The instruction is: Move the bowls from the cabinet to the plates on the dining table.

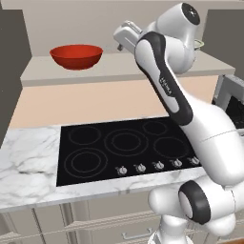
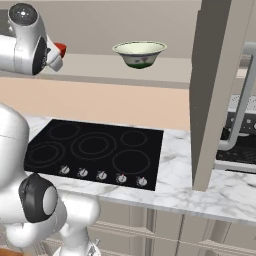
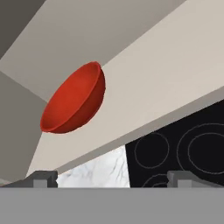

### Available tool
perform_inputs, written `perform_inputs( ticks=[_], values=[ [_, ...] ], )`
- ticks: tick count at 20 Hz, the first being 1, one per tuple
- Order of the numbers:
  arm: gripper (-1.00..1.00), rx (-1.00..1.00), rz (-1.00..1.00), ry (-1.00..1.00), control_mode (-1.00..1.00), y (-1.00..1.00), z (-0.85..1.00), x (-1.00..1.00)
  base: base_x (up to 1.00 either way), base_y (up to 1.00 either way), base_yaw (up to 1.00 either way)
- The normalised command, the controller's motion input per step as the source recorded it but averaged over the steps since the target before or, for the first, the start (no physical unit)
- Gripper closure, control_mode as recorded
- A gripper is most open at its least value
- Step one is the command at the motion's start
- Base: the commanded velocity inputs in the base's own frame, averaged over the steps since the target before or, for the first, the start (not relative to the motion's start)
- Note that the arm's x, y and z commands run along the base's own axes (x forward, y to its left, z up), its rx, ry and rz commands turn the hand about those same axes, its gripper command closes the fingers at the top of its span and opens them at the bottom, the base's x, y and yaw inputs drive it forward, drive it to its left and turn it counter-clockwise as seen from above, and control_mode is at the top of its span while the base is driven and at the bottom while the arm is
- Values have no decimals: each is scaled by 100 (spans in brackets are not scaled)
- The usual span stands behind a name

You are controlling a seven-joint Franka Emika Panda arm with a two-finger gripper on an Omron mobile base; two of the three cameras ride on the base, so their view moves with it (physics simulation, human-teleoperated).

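End effector (image 3: 112, 178) wide, red bowl (image 3: 74, 99) ahead, unobstructed

Small pale lettering runs along the black strip on the arm's white link (image 1: 167, 86), too blurred to read. No other writing shows.

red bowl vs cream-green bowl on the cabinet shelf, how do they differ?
Colour: the red bowl is plain glossy red; the cream-green bowl is pale with a dark green band outside.
Shape: the red bowl has a rounded wall; the cream-green bowl has a flared rim over a narrower foot.
Shared: both stand upright and apart on the cabinet shelf above the cooktop, neither gripped.
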Motion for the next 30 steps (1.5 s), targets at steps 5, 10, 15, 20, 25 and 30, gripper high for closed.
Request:
perform_inputs(
  ticks=[5,10,15,20,25,30],
  values=[
    [-100,0,2,0,-100,0,-9,43,0,0,0],
    [-100,0,5,0,-100,0,-2,53,0,0,0],
    [-100,-1,4,3,-100,7,-1,63,0,0,0],
    [-100,-6,3,7,-100,29,-8,52,0,0,0],
    [-100,-9,0,6,-100,45,-5,53,0,0,0],
    [-100,-7,0,1,-100,31,0,54,0,0,0]
  ],
)
